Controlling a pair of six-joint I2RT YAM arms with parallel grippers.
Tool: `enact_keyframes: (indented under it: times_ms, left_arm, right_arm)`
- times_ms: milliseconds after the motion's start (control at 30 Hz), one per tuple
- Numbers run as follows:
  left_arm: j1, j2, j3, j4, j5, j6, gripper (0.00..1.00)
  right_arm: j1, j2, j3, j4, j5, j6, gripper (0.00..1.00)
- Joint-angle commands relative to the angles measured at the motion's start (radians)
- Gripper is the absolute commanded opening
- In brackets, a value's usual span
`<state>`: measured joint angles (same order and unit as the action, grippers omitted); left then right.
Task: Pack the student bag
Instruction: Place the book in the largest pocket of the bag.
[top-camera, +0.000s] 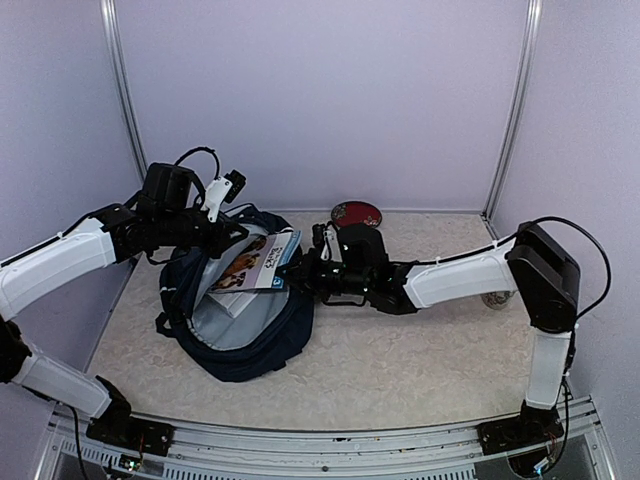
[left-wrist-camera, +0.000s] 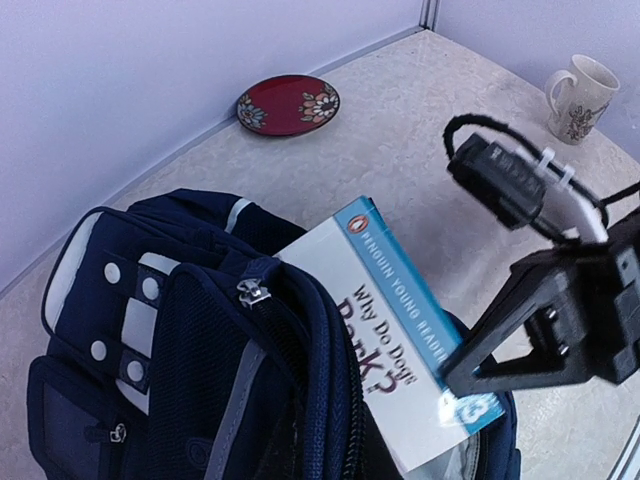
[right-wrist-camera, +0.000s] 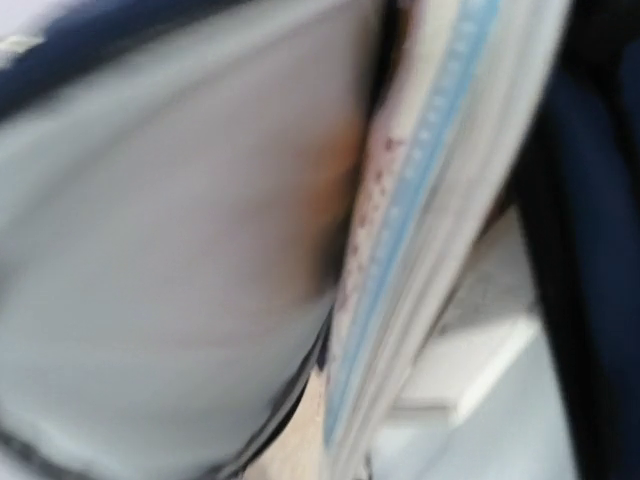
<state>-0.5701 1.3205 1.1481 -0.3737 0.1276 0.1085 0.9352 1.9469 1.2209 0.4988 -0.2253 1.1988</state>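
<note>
Top external view: the student bag (top-camera: 240, 325) lies on the table (top-camera: 420, 345) left of centre, its mouth open and the pale lining showing; a book (top-camera: 256, 263) rests slanted across that mouth, lower end inside, upper right corner still above the rim; my right gripper (top-camera: 300, 268) meets the book at its lower right corner and appears clamped on it; my left gripper (top-camera: 226, 232) sits at the bag's far rim, seemingly holding it up, though I cannot tell from here whether its fingers are closed; a red plate (top-camera: 357, 213) lies by the back wall, well apart from the bag. Left wrist view: the bag (left-wrist-camera: 180, 380) fills the lower left, zip pull and white patch uppermost; the book (left-wrist-camera: 385, 320) juts from the opening, cover up; my right gripper (left-wrist-camera: 468, 378) pinches its blue spine edge near the lower corner; the plate (left-wrist-camera: 288, 104) and a mug (left-wrist-camera: 580, 95) stand on the table beyond, both outside the bag; my own left fingers do not show. Right wrist view: blurred and very close; book pages (right-wrist-camera: 420, 200) run between grey lining (right-wrist-camera: 150, 250) and navy fabric (right-wrist-camera: 600, 250). Progress, as I judge it: the book is partly inserted, not yet released.
</note>
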Motion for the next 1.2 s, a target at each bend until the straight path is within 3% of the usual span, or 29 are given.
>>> enact_keyframes:
  times_ms: [0, 167, 333, 400, 500, 767, 867, 1000, 1067, 1167]
  left_arm:
    - [-0.005, -0.058, 0.018, 0.146, 0.134, -0.028, 0.0]
    - [-0.002, -0.054, 0.018, 0.156, 0.175, -0.041, 0.0]
    - [0.001, -0.056, 0.017, 0.16, 0.187, -0.05, 0.0]
    - [0.003, -0.057, 0.017, 0.158, 0.171, -0.051, 0.0]
    - [0.013, -0.057, 0.02, 0.154, 0.135, -0.059, 0.0]
    - [0.047, -0.061, 0.02, 0.157, 0.117, -0.077, 0.0]
    - [0.048, -0.061, 0.021, 0.155, 0.117, -0.075, 0.0]
    - [0.049, -0.066, 0.021, 0.155, 0.117, -0.073, 0.0]
    - [0.048, -0.07, 0.019, 0.158, 0.114, -0.072, 0.0]
    - [0.049, -0.069, 0.02, 0.157, 0.116, -0.073, 0.0]
  right_arm:
    - [0.059, 0.14, 0.133, 0.048, 0.24, 0.049, 0.0]
    - [0.109, 0.32, 0.409, -0.095, 0.283, -0.011, 0.11]
    - [0.116, 0.454, 0.61, -0.197, 0.245, -0.03, 0.34]
    - [0.118, 0.479, 0.655, -0.237, 0.231, -0.057, 0.39]
    - [0.123, 0.443, 0.619, -0.263, 0.211, -0.107, 0.45]
    - [0.139, 0.145, 0.389, -0.407, 0.195, -0.365, 0.64]
    - [0.139, 0.064, 0.309, -0.48, 0.199, -0.381, 0.66]
    - [0.114, 0.032, 0.201, -0.428, 0.169, -0.342, 0.66]
    - [0.091, 0.046, 0.198, -0.412, 0.128, -0.317, 0.62]
    - [0.081, 0.092, 0.24, -0.412, 0.108, -0.312, 0.46]
